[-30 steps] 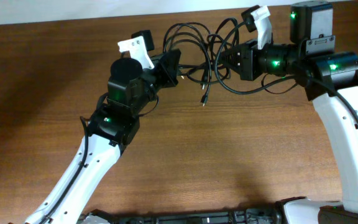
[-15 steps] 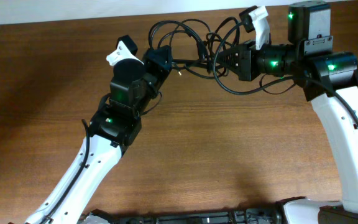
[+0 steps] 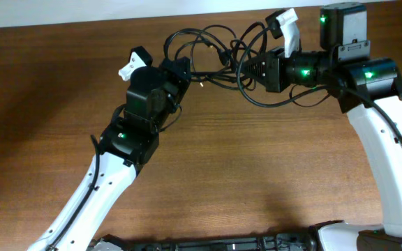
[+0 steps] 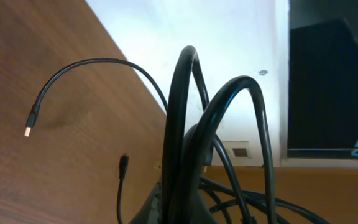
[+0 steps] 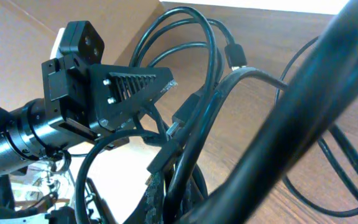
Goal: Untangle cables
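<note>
left gripper (image 3: 184, 70) pinching cables (image 3: 218, 53) shut, right gripper (image 3: 248, 69) clamping them opposite; tangle hanging between both grippers (loops crossing, plug dangling), separating barely starting, nothing freed.

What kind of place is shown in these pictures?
Probably a robotics lab bench: a left arm and right arm over a wooden table, black cables between them, a white wall behind.

table (image 3: 257, 174) — brown wood grain | white backdrop (image 3: 61, 10) — far edge
</note>
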You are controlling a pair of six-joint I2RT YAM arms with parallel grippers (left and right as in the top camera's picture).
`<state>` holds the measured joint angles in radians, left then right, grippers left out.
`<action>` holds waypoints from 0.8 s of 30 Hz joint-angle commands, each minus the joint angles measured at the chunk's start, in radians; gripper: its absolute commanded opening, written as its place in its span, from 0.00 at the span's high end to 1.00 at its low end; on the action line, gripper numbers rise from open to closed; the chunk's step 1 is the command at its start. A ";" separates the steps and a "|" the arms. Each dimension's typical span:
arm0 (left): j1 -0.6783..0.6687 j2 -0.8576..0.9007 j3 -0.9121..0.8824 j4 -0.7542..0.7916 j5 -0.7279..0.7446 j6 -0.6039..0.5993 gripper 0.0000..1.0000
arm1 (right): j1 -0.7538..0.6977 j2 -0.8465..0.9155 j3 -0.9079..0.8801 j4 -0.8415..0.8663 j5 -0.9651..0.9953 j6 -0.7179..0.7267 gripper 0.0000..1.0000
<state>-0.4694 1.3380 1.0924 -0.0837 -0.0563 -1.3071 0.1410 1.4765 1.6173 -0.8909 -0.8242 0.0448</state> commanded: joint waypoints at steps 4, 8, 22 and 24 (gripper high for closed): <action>0.058 0.004 -0.011 -0.056 -0.232 0.009 1.00 | -0.032 -0.034 0.013 0.004 0.024 -0.013 0.96; 0.058 0.004 -0.011 -0.071 -0.249 0.009 1.00 | -0.032 -0.034 0.013 0.004 0.024 -0.013 0.96; 0.058 0.004 -0.011 -0.089 -0.314 0.021 0.89 | -0.032 -0.034 0.013 0.005 0.025 -0.013 0.96; 0.058 0.004 -0.011 -0.131 -0.272 0.021 0.73 | -0.032 -0.034 0.013 0.005 0.025 -0.013 0.96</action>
<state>-0.4820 1.3350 1.1027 -0.1478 -0.1692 -1.2995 0.1436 1.4780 1.6169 -0.8902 -0.8261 0.0448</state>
